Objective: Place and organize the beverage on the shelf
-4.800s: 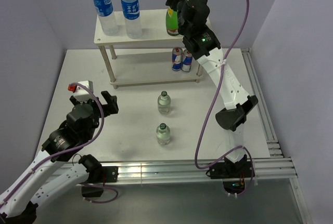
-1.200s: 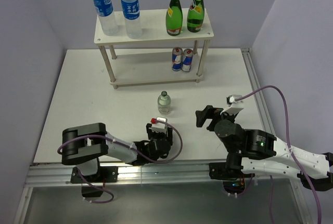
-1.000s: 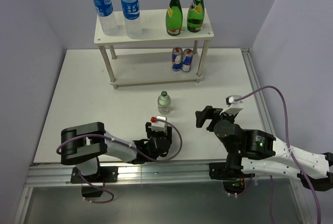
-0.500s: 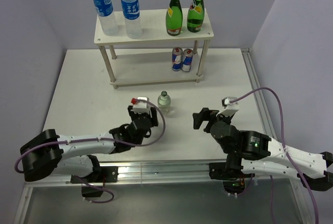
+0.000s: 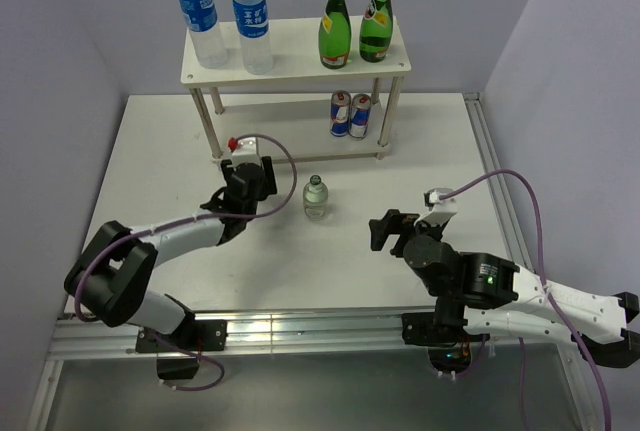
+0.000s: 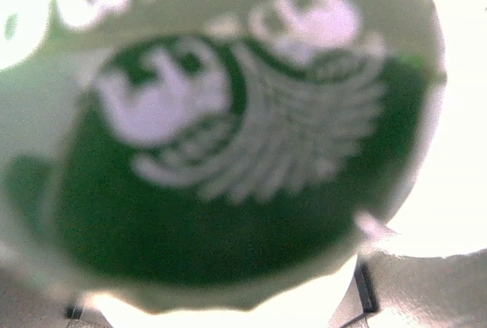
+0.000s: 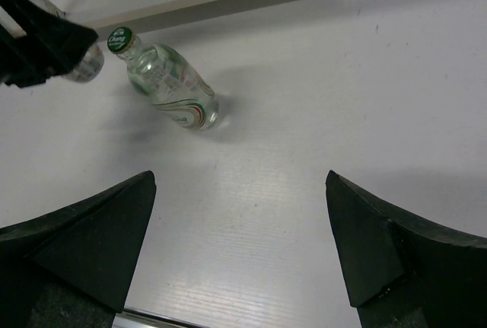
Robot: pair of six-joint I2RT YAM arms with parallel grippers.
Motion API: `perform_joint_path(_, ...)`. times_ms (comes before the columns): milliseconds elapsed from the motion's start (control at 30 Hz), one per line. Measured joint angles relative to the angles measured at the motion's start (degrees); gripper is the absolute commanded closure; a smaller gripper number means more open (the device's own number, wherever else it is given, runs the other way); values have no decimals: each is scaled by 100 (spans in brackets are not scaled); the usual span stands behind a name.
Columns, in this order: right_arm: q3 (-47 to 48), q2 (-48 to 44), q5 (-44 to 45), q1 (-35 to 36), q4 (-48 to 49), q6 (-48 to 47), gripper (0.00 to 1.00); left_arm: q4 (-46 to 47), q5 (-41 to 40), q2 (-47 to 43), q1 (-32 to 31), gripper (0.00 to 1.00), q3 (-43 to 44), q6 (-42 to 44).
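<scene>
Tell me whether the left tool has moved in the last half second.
Yes. The left tool, gripping a small bottle, went farther from the standing glass bottle, leftward and back toward the front left leg of the shelf.

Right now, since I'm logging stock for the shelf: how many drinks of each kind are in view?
Blue-label water bottles: 2
Green glass bottles: 2
Red-and-blue cans: 2
Small clear green-capped bottles: 2 (one on the table, one in the left gripper)
Total: 8
</scene>
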Motion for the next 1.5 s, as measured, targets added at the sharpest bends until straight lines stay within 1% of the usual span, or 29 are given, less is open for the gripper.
perform_joint_path(200, -33, -4, 2, 0, -7, -2, 0, 136, 470, 514, 437, 100, 772, 79)
perform_joint_path(400, -33, -33, -2, 0, -7, -28, 0, 203, 649, 1250, 785, 100, 1320, 157)
perform_joint_path(500, -33, -39, -7, 0, -7, -46, 0, 199, 699, 1617, 892, 100, 1582, 188)
perform_joint_path(800, -63, -33, -22, 0, 0, -70, 0, 179, 721, 2153, 1019, 100, 2398, 317)
perform_joint_path(1167, -140, 33, -20, 0, 57, -114, 0, 448, 566, 2367, 1261, 100, 2446, 476)
perform_joint_path(1500, -149, 199, -22, 0, 179, -186, 0, 1482, -81, 2675, 1270, 100, 2253, 625)
